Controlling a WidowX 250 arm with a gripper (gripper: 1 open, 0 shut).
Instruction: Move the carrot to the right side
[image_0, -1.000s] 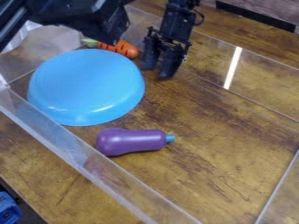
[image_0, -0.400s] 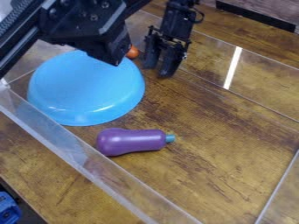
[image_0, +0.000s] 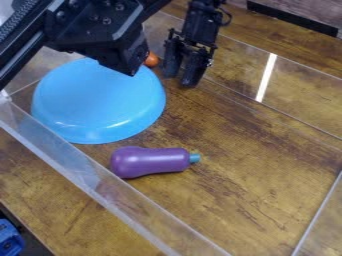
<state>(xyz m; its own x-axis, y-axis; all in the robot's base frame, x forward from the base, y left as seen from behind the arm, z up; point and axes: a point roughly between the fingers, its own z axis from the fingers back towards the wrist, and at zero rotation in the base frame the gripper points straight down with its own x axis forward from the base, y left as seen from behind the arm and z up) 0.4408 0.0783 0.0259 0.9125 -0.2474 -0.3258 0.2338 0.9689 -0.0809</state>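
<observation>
The carrot shows only as a small orange sliver at the far rim of the blue plate; its green top is hidden. My arm is a large black block reaching in from the top left. It hangs over the plate's far edge, right beside the carrot and covering most of it. My gripper's two fingers point down, with a gap between them.
My black gripper is just right of the carrot. A purple eggplant toy with a teal tip lies in front of the plate. A clear wall runs along the left and front of the wooden table.
Compared with a second ago, the arm has come down and forward over the plate's far edge and now hides most of the carrot. It has held still for the last half second.
</observation>
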